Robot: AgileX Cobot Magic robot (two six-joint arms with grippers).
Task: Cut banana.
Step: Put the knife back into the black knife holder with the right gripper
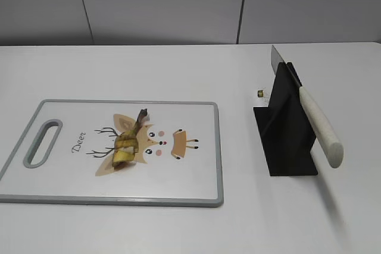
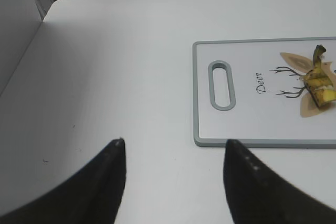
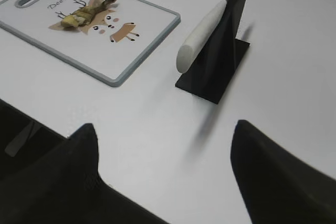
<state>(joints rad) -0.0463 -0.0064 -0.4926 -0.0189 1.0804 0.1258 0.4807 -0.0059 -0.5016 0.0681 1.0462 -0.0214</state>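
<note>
A short, browned banana piece (image 1: 127,146) lies on the white cutting board (image 1: 59,176) with a grey rim and a deer print; it also shows in the left wrist view (image 2: 319,83) and the right wrist view (image 3: 79,17). A knife with a white handle (image 1: 320,126) rests in a black stand (image 1: 286,141), right of the board; it shows in the right wrist view (image 3: 199,38) too. My left gripper (image 2: 173,148) is open and empty over bare table left of the board. My right gripper (image 3: 165,129) is open and empty, in front of the stand. Neither gripper shows in the exterior view.
The cutting board (image 2: 252,124) has a handle slot (image 2: 221,85) at its left end. A small dark object (image 1: 260,93) lies on the table behind the stand. The white table's left edge (image 2: 31,40) is near the left gripper. A grey wall stands behind.
</note>
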